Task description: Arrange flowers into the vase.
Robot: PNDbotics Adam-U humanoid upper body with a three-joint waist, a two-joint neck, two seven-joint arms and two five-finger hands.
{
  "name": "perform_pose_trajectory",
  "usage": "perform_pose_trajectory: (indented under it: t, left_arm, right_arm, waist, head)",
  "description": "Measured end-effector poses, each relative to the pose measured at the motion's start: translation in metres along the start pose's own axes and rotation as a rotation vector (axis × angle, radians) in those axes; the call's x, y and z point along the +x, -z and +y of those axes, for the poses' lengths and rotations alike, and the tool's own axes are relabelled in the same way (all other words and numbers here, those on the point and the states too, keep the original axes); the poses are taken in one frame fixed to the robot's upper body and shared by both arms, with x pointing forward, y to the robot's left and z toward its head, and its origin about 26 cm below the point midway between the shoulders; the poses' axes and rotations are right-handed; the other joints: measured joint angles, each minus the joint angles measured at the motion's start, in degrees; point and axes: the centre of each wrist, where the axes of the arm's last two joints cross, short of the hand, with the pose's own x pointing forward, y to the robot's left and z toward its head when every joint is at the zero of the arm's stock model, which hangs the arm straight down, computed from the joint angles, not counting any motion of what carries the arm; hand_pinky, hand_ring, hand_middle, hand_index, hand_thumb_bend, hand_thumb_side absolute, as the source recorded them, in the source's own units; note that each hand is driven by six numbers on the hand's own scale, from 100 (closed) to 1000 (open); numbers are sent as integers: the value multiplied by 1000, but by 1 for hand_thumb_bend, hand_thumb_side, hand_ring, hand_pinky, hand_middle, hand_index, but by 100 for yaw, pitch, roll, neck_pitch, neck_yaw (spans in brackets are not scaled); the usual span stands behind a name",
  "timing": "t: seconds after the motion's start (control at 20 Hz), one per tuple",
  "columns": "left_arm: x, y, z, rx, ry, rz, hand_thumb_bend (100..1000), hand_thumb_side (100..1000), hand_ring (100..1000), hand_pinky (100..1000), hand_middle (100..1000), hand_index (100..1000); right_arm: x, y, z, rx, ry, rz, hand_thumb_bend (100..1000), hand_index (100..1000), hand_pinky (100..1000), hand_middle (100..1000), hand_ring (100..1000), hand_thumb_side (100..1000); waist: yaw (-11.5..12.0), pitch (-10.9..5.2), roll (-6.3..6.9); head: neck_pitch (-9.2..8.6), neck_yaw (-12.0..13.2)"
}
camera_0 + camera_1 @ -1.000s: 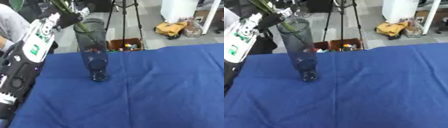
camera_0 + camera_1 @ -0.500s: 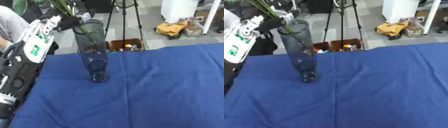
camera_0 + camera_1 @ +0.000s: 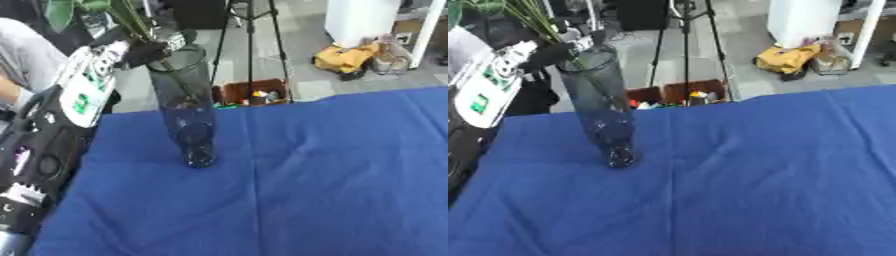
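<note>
Stems first: the left hand point(image 3: 147, 49) is curled around thin green flower stems point(image 3: 528, 15) at the rim of the tall dark glass vase point(image 3: 188, 117) on the blue-clothed counter point(image 3: 332, 170). They look light and bendy, so hold low; the vase seems tippy and fragile.

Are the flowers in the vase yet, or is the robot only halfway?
Nearly there. The left hand holds green stems at the mouth of the tall dark glass vase, which stands on the blue cloth. A stem already reaches down inside the glass. What is left: letting go and pulling the hand away. No other flowers show on the cloth, and the right hand is out of sight.
</note>
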Motion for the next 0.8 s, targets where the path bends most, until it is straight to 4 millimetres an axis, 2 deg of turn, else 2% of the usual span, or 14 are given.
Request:
perform_pose_trajectory:
  t: [0.3,0.5,0.8]
  left_arm:
    - [-1,1,8,-21,-27,-11,610,1000,1000,995,975,1000]
    - [-4,0,12,-61,-31,-14,603,921,1000,1000,994,1000]
    - [-7,-1,19,-167,5,5,531,815,1000,1000,1000,1000]
  right_arm:
    - [0,0,0,2,-1,2,100,834,776,778,825,760]
    - [0,0,0,4,-1,5,100,832,777,777,825,753]
    - [0,0,0,2,3,8,100,832,777,776,825,745]
  waist:
    - [17,0,35]
    - [42,0,93]
    - [46,0,137]
  head:
    - [-3,35]
    - [-3,58]
    - [-3,80]
